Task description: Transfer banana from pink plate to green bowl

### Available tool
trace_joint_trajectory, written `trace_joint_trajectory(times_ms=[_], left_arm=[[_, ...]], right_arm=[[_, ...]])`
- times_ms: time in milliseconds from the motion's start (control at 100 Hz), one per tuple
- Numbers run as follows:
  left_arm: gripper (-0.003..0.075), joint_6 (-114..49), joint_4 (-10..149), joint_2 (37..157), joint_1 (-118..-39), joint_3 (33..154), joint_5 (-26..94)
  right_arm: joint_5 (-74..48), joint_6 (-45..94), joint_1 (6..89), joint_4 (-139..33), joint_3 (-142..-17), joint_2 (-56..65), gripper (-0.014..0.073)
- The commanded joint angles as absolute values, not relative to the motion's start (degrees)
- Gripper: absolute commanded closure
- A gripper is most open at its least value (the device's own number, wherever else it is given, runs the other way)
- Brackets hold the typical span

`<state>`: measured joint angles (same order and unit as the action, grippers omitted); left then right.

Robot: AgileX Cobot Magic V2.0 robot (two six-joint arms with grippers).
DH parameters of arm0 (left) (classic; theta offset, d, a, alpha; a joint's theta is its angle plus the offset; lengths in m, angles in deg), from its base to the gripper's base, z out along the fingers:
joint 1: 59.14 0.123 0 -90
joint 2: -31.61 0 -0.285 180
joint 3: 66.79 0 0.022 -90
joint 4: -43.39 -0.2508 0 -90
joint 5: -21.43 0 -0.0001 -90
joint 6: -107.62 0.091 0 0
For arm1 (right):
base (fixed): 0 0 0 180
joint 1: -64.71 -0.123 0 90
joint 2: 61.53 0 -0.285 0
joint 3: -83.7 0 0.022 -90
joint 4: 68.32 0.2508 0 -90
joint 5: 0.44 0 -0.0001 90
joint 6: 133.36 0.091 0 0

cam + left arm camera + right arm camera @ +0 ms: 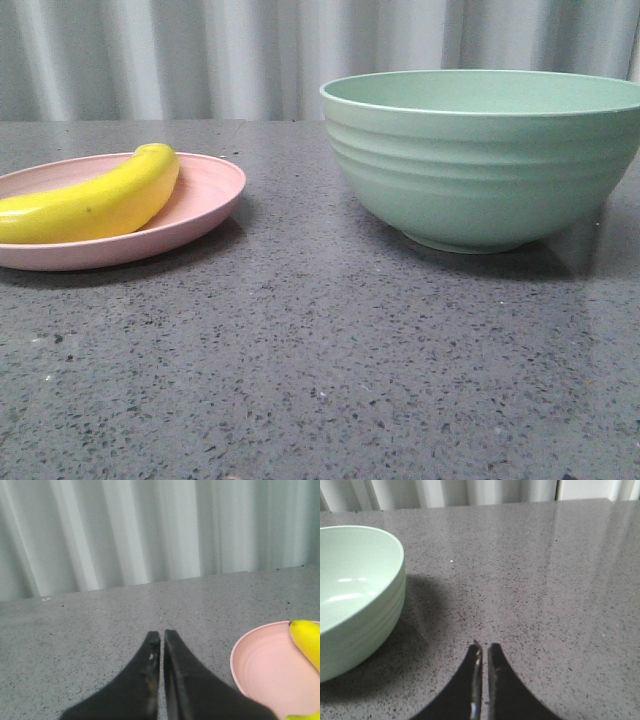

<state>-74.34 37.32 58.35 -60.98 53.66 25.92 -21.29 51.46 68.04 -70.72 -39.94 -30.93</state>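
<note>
The banana (95,200) lies on its side in the pink plate (205,195), at the left of the front view, its curved back toward the camera and its rounded end reaching up near the plate's far rim. The plate sits flat on a grey speckled table (320,360). The green bowl (485,165) stands upright to the right of the plate, apart from it, with bare tabletop between the 2.

The left gripper (162,635) hangs over bare table just beside the plate, its 2 black fingers (147,670) pressed almost together with only a thin slit between them, gripping nothing. The right gripper (483,647) hovers over the table near the bowl, fingers likewise nearly touching and empty.

Pale pleated curtains (200,50) hang behind the table
</note>
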Motion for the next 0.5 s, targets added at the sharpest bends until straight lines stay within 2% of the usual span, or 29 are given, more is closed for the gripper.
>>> trace_joint_trajectory(times_ms=[0,70,140,210,260,330,390,490], left_arm=[[0.0739,-74.6,37.9,62.4,-61.4,56.0,17.3],[0.0729,-74.6,37.9,65.0,-61.4,56.0,15.7],[0.0646,-74.8,37.9,67.1,-61.4,56.0,15.3],[0.0493,-74.8,39.2,68.7,-61.4,56.0,14.6],[0.0356,-74.8,40.2,69.6,-61.4,56.0,13.3],[0.0235,-74.8,41.5,70.7,-61.4,56.0,10.3],[0.0200,-74.8,43.0,71.6,-61.4,56.0,7.5],[0.0213,-74.8,43.4,73.4,-61.6,56.2,5.0]], right_arm=[[-17.8,51.3,68.1,-70.1,-44.0,-26.4,0.0657],[-16.6,51.3,68.1,-70.0,-44.5,-24.0,0.0657],[-15.9,51.3,68.1,-70.0,-44.5,-22.4,0.0657],[-16.0,51.3,68.1,-70.0,-44.5,-21.1,0.0657],[-16.0,51.3,68.1,-70.0,-44.5,-20.3,0.0657],[-16.0,51.3,68.1,-70.0,-44.5,-19.7,0.0657],[-16.1,51.3,68.1,-70.0,-44.5,-19.2,0.0657],[-16.1,51.3,68.1,-70.0,-44.5,-19.2,0.0657]])
